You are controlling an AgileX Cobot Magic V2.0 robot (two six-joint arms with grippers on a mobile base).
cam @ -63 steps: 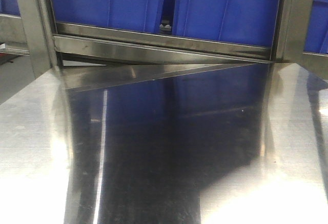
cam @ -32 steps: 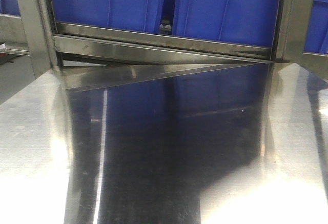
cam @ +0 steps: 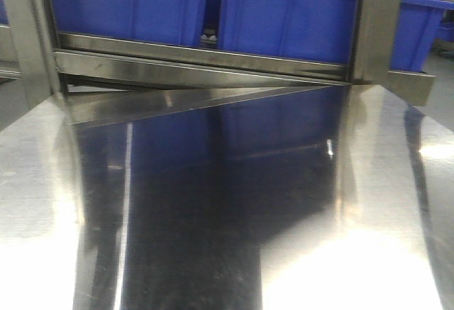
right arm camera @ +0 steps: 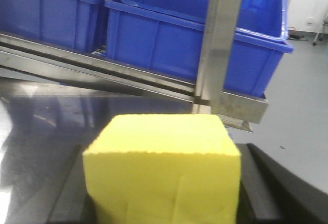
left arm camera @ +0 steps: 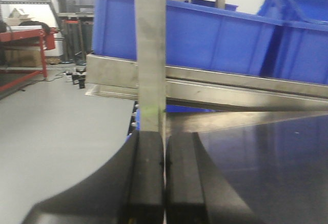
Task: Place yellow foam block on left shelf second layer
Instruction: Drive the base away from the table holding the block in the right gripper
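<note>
Squarely, block (right arm camera: pixel 163 168) (within right end effector (right arm camera: pixel 165 203))

The front camera looks low across the steel tabletop (cam: pixel 42 203) toward blue bins (cam: pixel 284 19) at 12 o'clock. Both wrist cameras face those bins closely, the right just behind the yellow foam block (right arm camera: pixel 164 167).

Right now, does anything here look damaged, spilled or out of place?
Nothing stands out. The yellow foam block looks intact, and the blue bins sit side by side on the shelf.
</note>
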